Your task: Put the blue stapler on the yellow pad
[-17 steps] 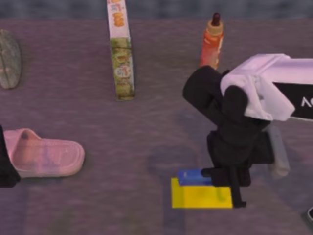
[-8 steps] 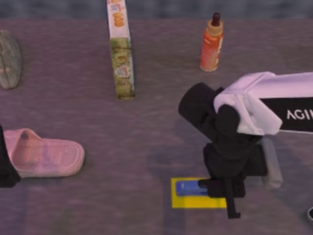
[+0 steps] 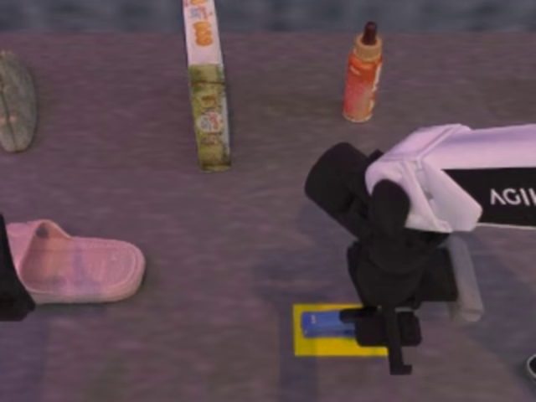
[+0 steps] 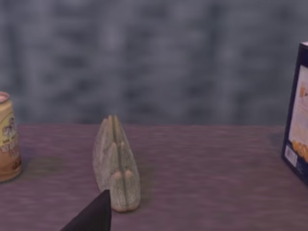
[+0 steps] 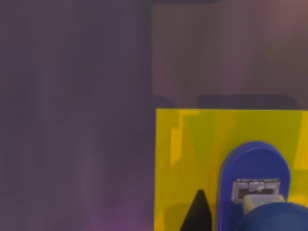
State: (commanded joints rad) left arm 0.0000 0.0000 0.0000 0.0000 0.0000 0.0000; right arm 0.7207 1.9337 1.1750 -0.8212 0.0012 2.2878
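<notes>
Since a second ago, my right end effector (image 3: 375, 322) has carried the small bright blue plastic stapler (image 3: 322, 322) onto the flat yellow rectangular pad (image 3: 311, 345). Grasp: clenched at one end. Judged light, rigid, smooth-shelled; mid-body hold suits. Left arm parked.

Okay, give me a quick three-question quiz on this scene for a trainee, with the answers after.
1. True or false: the blue stapler lies within the yellow pad.
2. Which arm's gripper is at the stapler: A left, B right?
3. Fill in: near the top view's left edge, beside the parked left arm, lies a pink ____.

Key
1. True; both the top and right wrist views show yellow around it.
2. B; the right gripper is over the stapler's right end.
3. Slipper.
</notes>
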